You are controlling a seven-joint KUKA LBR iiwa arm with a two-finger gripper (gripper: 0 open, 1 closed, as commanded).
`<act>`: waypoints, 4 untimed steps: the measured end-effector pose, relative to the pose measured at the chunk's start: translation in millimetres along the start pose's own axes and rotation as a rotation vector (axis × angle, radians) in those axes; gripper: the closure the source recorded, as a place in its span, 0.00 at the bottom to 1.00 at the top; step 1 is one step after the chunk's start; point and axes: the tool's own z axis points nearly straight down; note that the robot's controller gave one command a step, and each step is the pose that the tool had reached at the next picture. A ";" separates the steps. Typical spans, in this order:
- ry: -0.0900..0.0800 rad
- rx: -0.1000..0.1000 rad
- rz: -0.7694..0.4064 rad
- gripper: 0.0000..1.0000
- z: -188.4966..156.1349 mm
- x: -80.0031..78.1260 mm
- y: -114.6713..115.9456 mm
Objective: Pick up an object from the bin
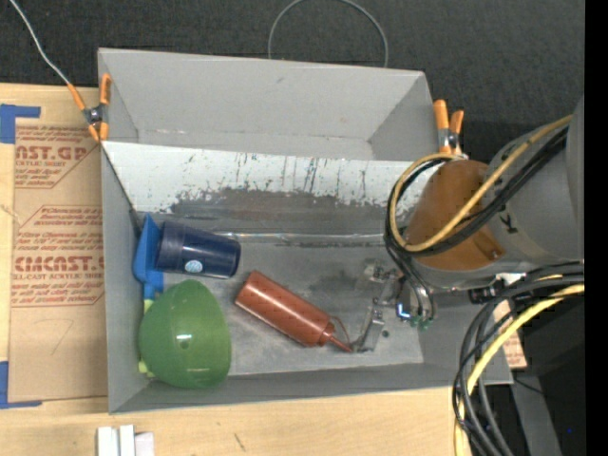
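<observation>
My gripper (378, 317) is low in the bin's right front part, under the orange cover on the wrist. Just left of it lies a red-brown squeeze bottle (282, 309) on its side, its narrow nozzle end pointing right and reaching almost to the gripper. Nothing shows held in the gripper. Further left, a dark blue cup (198, 252) lies on its side near the left wall.
A green dome-shaped bowl (185, 335) sits upside down in the front left corner. A flat blue plastic piece (146, 255) lies against the left wall, partly under the cup. The arm and its cables cover the bin's right rim.
</observation>
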 end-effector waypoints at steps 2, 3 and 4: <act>-0.005 -0.001 -0.277 0.00 4.2 -28.0 73.0; -0.012 0.002 -0.359 0.00 4.9 5.5 131.0; -0.009 -0.003 -0.281 0.00 4.6 -37.2 171.6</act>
